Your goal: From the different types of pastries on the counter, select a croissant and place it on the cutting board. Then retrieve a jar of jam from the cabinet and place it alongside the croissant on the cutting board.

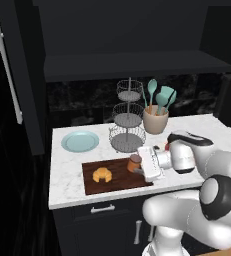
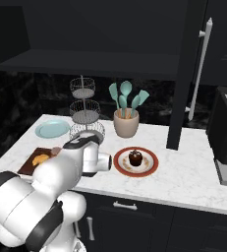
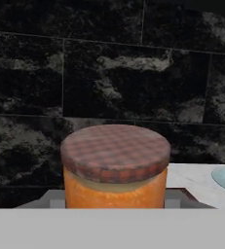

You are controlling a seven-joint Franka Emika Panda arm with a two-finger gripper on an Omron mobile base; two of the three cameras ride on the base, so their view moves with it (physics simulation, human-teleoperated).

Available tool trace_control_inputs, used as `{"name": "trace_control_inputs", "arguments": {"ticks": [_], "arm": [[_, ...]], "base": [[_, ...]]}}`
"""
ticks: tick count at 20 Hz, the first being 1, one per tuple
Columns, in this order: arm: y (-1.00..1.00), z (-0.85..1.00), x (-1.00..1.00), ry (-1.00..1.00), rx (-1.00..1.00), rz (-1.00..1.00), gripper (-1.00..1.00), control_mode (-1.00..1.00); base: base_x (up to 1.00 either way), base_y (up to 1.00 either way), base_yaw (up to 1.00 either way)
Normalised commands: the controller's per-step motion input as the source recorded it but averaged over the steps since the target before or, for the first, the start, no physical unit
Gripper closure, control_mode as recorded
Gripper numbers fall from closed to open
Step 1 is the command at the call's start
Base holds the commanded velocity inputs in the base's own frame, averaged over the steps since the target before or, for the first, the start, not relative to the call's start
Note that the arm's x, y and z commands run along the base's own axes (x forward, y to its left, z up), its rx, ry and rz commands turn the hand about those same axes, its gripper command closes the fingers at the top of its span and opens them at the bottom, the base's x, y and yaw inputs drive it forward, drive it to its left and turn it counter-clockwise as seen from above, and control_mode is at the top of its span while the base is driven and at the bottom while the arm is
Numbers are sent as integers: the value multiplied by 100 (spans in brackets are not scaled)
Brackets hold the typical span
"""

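Note:
My gripper (image 1: 138,165) is shut on the jar of jam (image 1: 134,162), an orange-brown jar with a brownish checked lid, at the right end of the cutting board (image 1: 121,181). The hand view has the jar (image 3: 115,168) close up and upright between the jaws. I cannot tell whether it touches the board. The golden croissant (image 1: 102,175) lies on the board's left half, apart from the jar. From the right base view the croissant (image 2: 40,159) sits on the board (image 2: 27,168) beside my arm. The dark cabinet (image 1: 127,65) stands open above the counter (image 1: 62,185).
A light blue plate (image 1: 80,141) lies behind the board, next to a wire tiered stand (image 1: 127,125) and a beige crock of utensils (image 1: 155,120). A chocolate cake (image 2: 135,157) sits on a red-rimmed plate (image 2: 149,167). The cabinet door (image 1: 7,70) hangs open at the left.

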Motion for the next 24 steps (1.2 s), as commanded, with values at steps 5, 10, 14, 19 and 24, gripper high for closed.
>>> {"name": "trace_control_inputs", "arguments": {"ticks": [5, 10, 14, 19, 24], "arm": [[32, -39, 7, 0, 0, 0, 100, -100], [0, -23, 0, 0, 0, 0, 100, -100], [0, -10, 18, 0, 0, 0, 100, -100], [0, -14, 32, 0, -2, -1, 100, -100], [0, -21, 26, 0, 0, -3, 100, -100]], "base": [[0, 0, 0], [0, 0, 0], [0, 0, 0], [0, 0, 0], [0, 0, 0]]}}
